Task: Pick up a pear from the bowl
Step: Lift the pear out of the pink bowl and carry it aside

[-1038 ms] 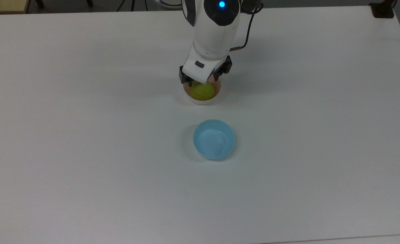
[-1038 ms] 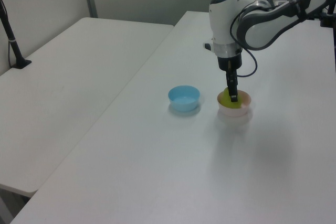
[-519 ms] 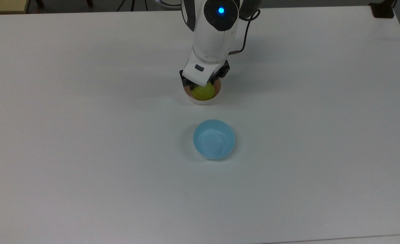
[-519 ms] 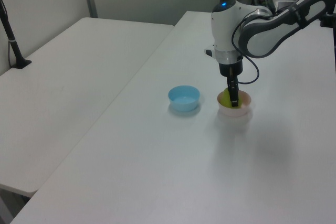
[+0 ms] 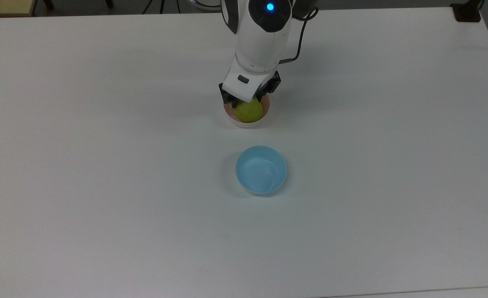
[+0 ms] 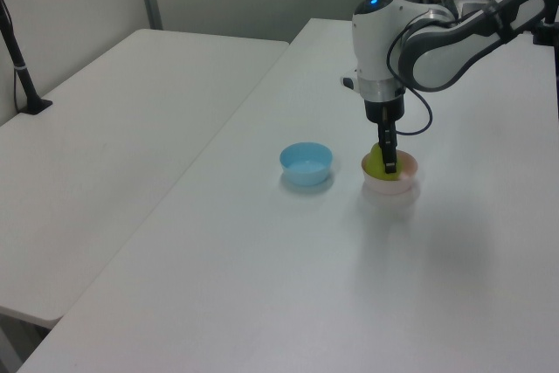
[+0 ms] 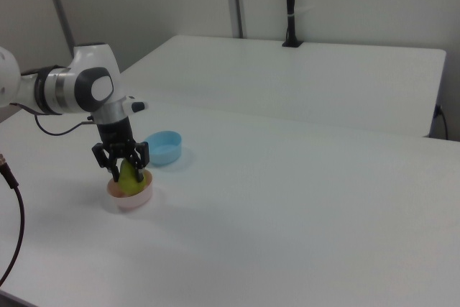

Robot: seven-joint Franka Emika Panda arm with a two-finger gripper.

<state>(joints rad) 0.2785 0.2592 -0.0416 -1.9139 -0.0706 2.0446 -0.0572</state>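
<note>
Gripper point(image 7: 125, 171) clamped on pear point(image 7: 129, 177), low over bowl point(image 7: 131, 196).
Pear gripped between the two fingers, bottom within the pink rim just beneath. Blue bowl point(image 5: 261, 169) apart, below the gripper in the top view, on white table point(image 5: 103, 165).

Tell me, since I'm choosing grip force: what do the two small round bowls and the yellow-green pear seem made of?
The pale pink bowl and the light blue bowl look like thin smooth plastic, evenly coloured with a soft sheen. The yellow-green pear has a uniform matte skin; real or plastic fruit, I cannot tell.
</note>
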